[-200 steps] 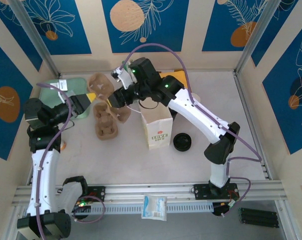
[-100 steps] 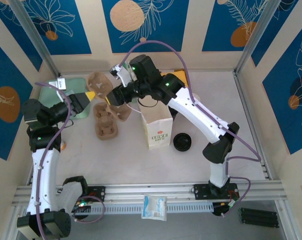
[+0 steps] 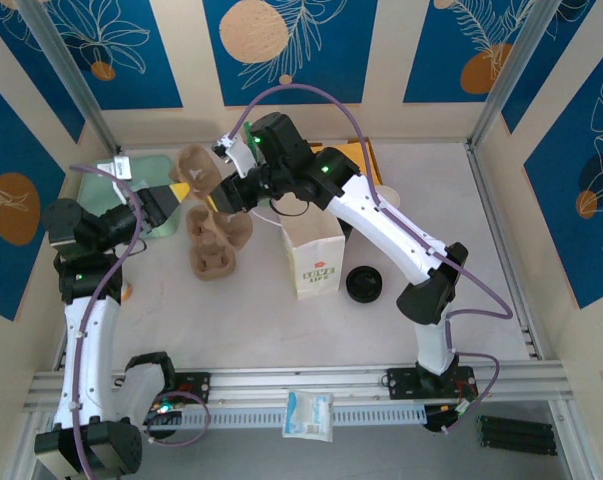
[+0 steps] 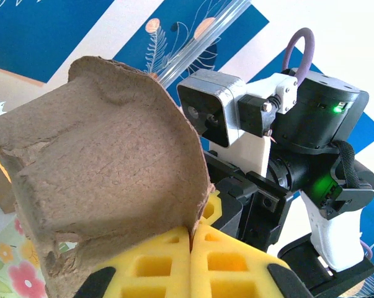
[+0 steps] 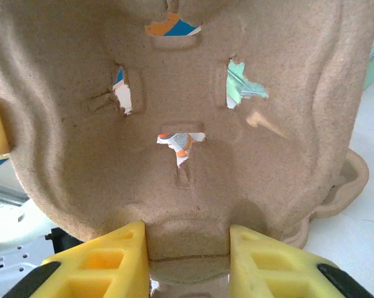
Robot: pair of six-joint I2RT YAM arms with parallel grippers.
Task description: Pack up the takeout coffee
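A brown moulded-pulp cup carrier [image 3: 199, 168] hangs above the back left of the table. My left gripper [image 3: 186, 190] is shut on its edge; in the left wrist view the yellow pads [image 4: 162, 264] pinch the carrier's [image 4: 106, 161] rim at the left gripper's [image 4: 191, 233] tips. My right gripper [image 3: 221, 200] meets the same carrier from the other side. In the right wrist view its fingers [image 5: 106, 261] press against both sides of a raised ridge on the carrier [image 5: 193, 93], at the right gripper [image 5: 187, 251]. The takeout coffee is out of view.
More pulp carriers [image 3: 213, 240] lie on the table under the held one. A white paper bag [image 3: 313, 255] stands upright mid-table, with black round lids [image 3: 364, 284] to its right. A green tray [image 3: 141, 170] sits at the back left.
My right gripper has shifted left onto the held carrier and its jaws have narrowed against the ridge. The left arm has stayed put with its grip unchanged.
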